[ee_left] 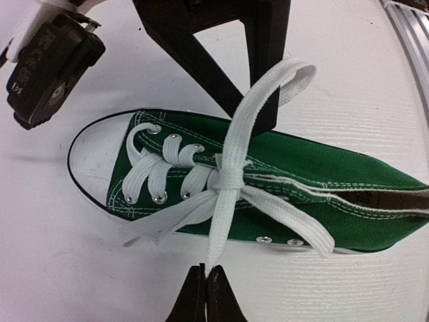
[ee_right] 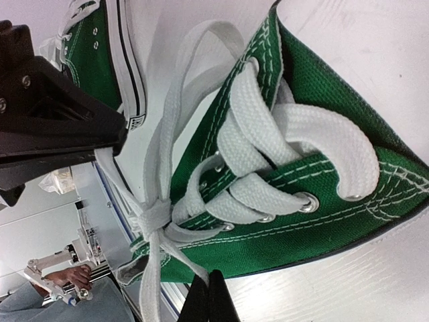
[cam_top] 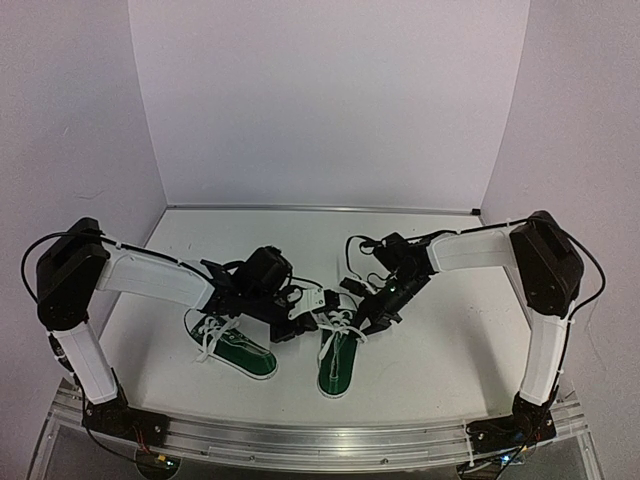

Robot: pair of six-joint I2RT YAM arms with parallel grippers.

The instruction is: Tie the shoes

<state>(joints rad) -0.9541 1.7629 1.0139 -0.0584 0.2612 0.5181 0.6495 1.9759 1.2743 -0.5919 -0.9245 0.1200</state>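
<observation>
Top view, shoes: the pair sits mid-table (cam_top: 450, 340), heels toward the arm bases. The spare shoe (cam_top: 240, 350) lies alone on the left, and the shoe (cam_top: 337, 365) beside it is the one both arms crowd over.
Top view, pincers: your left pincer (cam_top: 312, 316) and right pincer (cam_top: 362, 322) come at the laced part from opposite sides, handy for pulling two ends apart. It's too small here to read the jaws.
Left wrist, lace: the lace (ee_left: 228, 178) is tied in a bow over the tongue, with loose ends fanned across the shoe (ee_left: 301, 168).
Left wrist, left pincer: the left pincer (ee_left: 204, 295) is clamped tight on the strand dropping straight from the knot, so you look set to cinch.
Left wrist, right pincer: the right pincer (ee_left: 258, 111) is on the far side, pinching a folded bit of lace up off the shoe. My guess is that's a bow loop.
Right wrist, right pincer: the right pincer (ee_right: 208, 298) has its fingers pressed together, and a strand from the knotted lace (ee_right: 151, 218) runs right to the tips.
Right wrist, shoe: the shoe (ee_right: 322, 201) has nothing pinning it, so a hard tug may drag it.
Stage: the knot's in and the bow's being pulled tight, I reckon.
</observation>
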